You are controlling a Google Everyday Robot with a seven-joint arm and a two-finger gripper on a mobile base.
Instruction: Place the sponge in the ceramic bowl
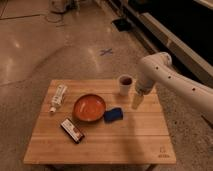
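Observation:
The dark blue sponge lies on the wooden table, touching or nearly touching the right side of the ceramic bowl. The bowl is round, orange-red inside, and has nothing in it. My gripper hangs from the white arm over the table's right part, to the right of the sponge and a little behind it, just to the right of the white cup. It holds nothing that I can see.
A small white cup with dark contents stands near the table's back edge, close to my arm. A white bottle lies at the left. A black-and-red packet lies in front of the bowl.

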